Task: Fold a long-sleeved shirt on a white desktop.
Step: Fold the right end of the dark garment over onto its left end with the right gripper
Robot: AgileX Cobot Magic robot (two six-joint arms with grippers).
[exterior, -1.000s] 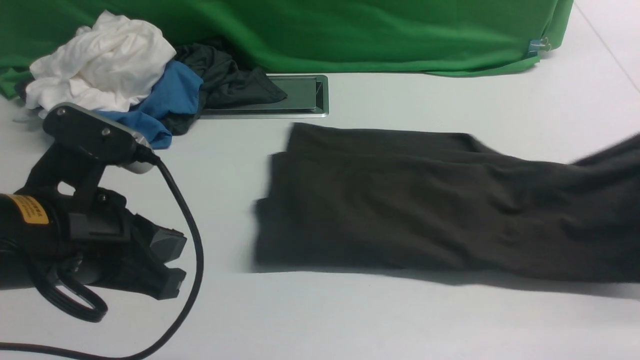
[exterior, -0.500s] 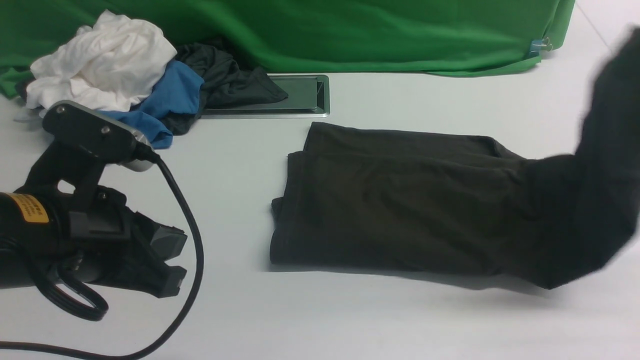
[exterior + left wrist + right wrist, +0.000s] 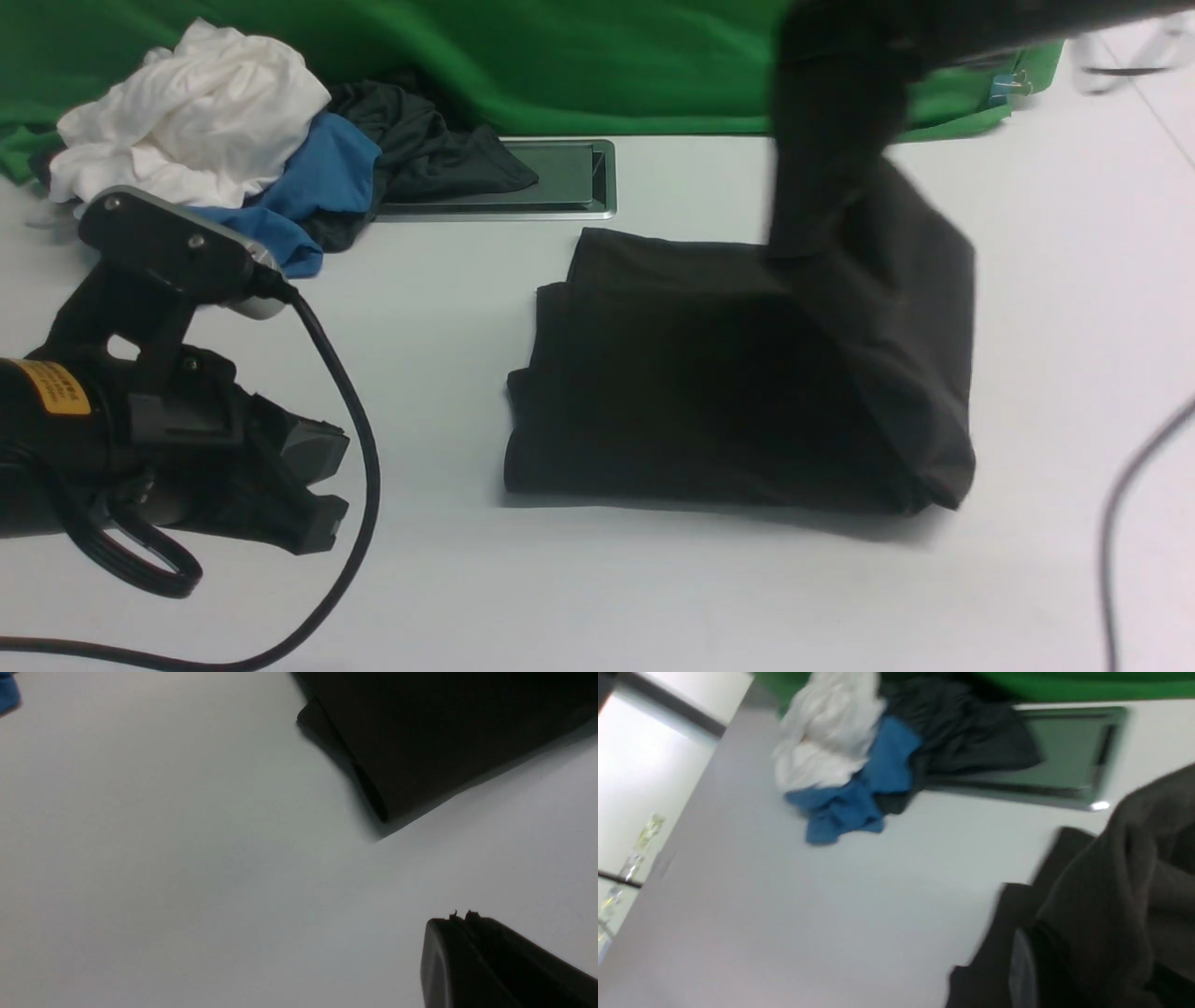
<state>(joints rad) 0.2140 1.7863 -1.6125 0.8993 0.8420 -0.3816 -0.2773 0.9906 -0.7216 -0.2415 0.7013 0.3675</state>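
The long-sleeved shirt (image 3: 691, 392), dark charcoal-brown, lies folded in a block on the white desktop (image 3: 653, 597) right of centre. Its right end (image 3: 831, 149) is lifted high and hangs over the block; no logo shows. My right gripper (image 3: 1045, 970) is shut on that lifted cloth, wrapped in fabric and blurred at the top of the front view. My left gripper (image 3: 322, 490) rests low at the left, shut and empty, well apart from the shirt's left edge (image 3: 373, 802).
A pile of a white garment (image 3: 187, 112), a blue garment (image 3: 327, 177) and a smaller dark grey-black garment (image 3: 420, 140) sits at the back left, partly over the silver-rimmed panel (image 3: 560, 177). The green backdrop (image 3: 607, 56) lines the far edge. A black cable (image 3: 359, 448) loops by the left arm.
The right gripper raised the shirt's right end off the table and swung it up and leftward over the folded part. The left arm stayed still.
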